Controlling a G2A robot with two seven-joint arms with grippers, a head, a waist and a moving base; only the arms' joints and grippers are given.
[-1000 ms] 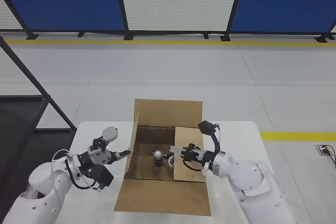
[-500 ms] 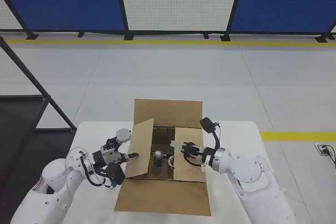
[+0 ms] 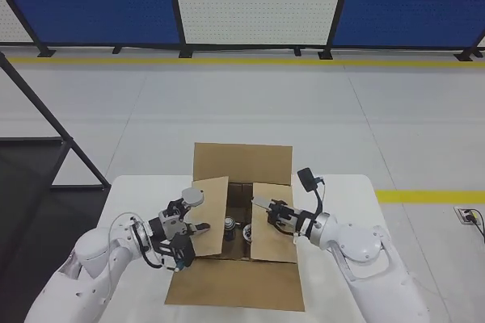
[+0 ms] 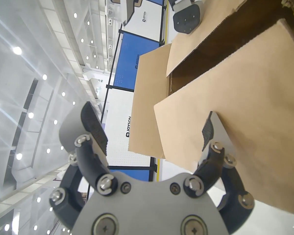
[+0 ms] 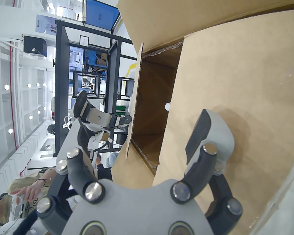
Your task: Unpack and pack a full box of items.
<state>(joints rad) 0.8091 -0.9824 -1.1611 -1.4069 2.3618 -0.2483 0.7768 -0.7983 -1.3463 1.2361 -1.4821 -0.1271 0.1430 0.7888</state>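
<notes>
Cardboard box point(image 3: 241, 278): plain brown, standing on the white table point(image 3: 133, 194) between the two arms. The far flap lies opened out flat, away from the robot, and the near flap lies opened out toward it. The left side flap point(image 3: 212, 202) is tilted inward over the opening, partway down. The right side flap point(image 3: 272, 236) lies nearly flat over its side of the opening. A dark slot is open between the two side flaps. In the slot, top view: a dark bottle point(image 3: 228, 228) with a light cap, upright, and a small white item point(image 3: 245, 234) just beside it; I cannot tell what that item is.

Left gripper point(image 4: 149, 123): over the middle of the left flap's outer face, fingers spread apart and gripping nothing. One finger pad point(image 4: 207, 131) lies against the flap's face; the other stands clear of the cardboard.

Right gripper point(image 3: 272, 215): over the right flap, fingers spread wide and holding nothing. One finger point(image 5: 210, 128) rests on or just above the flap's outer face; contact cannot be confirmed.
</notes>
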